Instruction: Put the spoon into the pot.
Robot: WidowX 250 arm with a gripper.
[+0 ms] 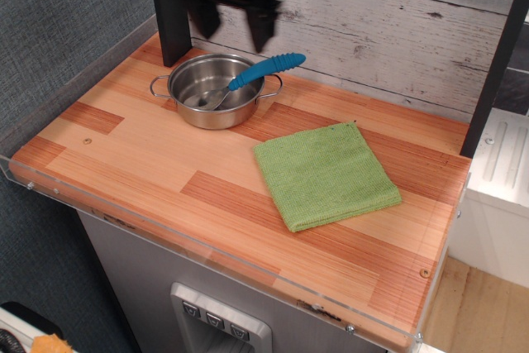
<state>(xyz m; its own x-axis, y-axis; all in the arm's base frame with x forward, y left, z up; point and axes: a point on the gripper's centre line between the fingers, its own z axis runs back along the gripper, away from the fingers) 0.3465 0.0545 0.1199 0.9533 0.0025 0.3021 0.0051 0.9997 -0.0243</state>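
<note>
The small steel pot [198, 107] with two wire loop handles stands at the back left of the wooden table. The spoon [263, 70] lies in it: its silver bowl rests on the pot's floor and its ribbed blue handle leans over the right rim, pointing up and right. My gripper [233, 29] hangs above the pot's far side, raised well off it. Its two dark fingers [261, 26] are spread wide apart and hold nothing. The image of the gripper is a little blurred.
A folded green cloth [326, 174] lies right of centre on the table. A black post [171, 18] stands behind the pot against the plank wall. A clear plastic rim [207, 245] runs along the table's front and left edges.
</note>
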